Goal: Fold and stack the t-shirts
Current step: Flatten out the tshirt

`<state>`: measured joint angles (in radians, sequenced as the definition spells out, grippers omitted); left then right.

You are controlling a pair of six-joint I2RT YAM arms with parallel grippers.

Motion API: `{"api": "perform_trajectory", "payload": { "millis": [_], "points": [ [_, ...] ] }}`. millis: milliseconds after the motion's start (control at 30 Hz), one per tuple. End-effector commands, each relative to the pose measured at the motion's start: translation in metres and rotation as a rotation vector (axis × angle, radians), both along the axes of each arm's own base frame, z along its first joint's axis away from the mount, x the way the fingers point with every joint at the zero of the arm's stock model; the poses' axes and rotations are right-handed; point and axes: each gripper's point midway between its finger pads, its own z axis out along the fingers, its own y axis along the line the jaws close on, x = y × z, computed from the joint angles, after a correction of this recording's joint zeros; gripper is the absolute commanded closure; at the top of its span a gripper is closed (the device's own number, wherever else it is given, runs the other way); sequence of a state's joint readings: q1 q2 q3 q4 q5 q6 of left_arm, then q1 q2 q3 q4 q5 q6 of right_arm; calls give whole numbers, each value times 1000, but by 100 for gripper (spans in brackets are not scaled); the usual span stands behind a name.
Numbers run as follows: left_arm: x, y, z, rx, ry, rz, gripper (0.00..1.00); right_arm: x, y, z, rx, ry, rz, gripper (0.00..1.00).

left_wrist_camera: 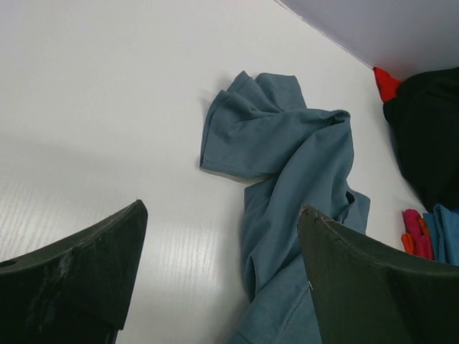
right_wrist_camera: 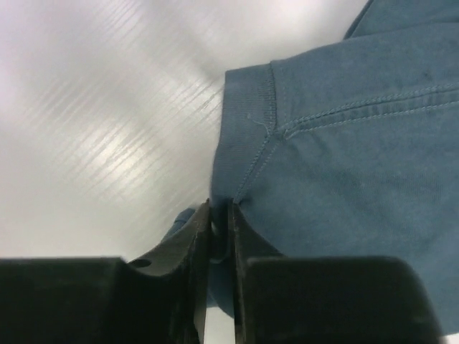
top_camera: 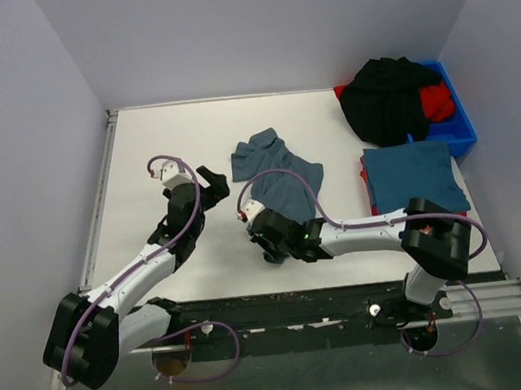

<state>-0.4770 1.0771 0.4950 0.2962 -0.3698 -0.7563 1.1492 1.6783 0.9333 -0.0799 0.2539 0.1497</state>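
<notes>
A crumpled blue t-shirt (top_camera: pixel 272 171) lies mid-table; it also shows in the left wrist view (left_wrist_camera: pixel 287 172) and fills about the right half of the right wrist view (right_wrist_camera: pixel 344 143). My right gripper (top_camera: pixel 269 240) is shut on the shirt's near hem, and the cloth is pinched between the jaws in its wrist view (right_wrist_camera: pixel 219 222). My left gripper (top_camera: pixel 212 183) is open and empty just left of the shirt, above the table; its wrist view (left_wrist_camera: pixel 222 272) shows the shirt near the right finger. A folded blue t-shirt (top_camera: pixel 414 174) lies on a stack at the right.
A blue bin (top_camera: pixel 460 123) at the back right holds a black garment (top_camera: pixel 389 100) and a red one (top_camera: pixel 437 100). Red and pink cloth edges (left_wrist_camera: pixel 414 235) show under the folded stack. White walls enclose the table on three sides.
</notes>
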Motion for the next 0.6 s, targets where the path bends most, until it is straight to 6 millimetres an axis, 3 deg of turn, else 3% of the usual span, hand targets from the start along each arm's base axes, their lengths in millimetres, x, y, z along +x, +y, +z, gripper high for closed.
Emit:
{"api": "perform_trajectory", "payload": {
  "millis": [0, 67, 333, 433, 500, 567],
  "points": [
    [1, -4, -2, 15, 14, -31, 7, 13, -3, 20, -4, -78, -57, 91],
    [1, -6, -2, 18, 12, -42, 7, 16, -4, 40, 44, -109, -77, 99],
    [3, -27, -3, 13, 1, -152, 10, 53, -24, 144, 210, -278, -240, 99],
    [5, -34, -5, 21, 12, -185, 10, 76, -57, 192, 314, -322, -352, 99],
    [6, -38, -7, 23, 15, -206, 10, 93, -94, 219, 393, -327, -480, 99],
    [6, -44, -6, 23, 10, -238, 9, 108, -143, 232, 457, -337, -635, 99]
  ]
}}
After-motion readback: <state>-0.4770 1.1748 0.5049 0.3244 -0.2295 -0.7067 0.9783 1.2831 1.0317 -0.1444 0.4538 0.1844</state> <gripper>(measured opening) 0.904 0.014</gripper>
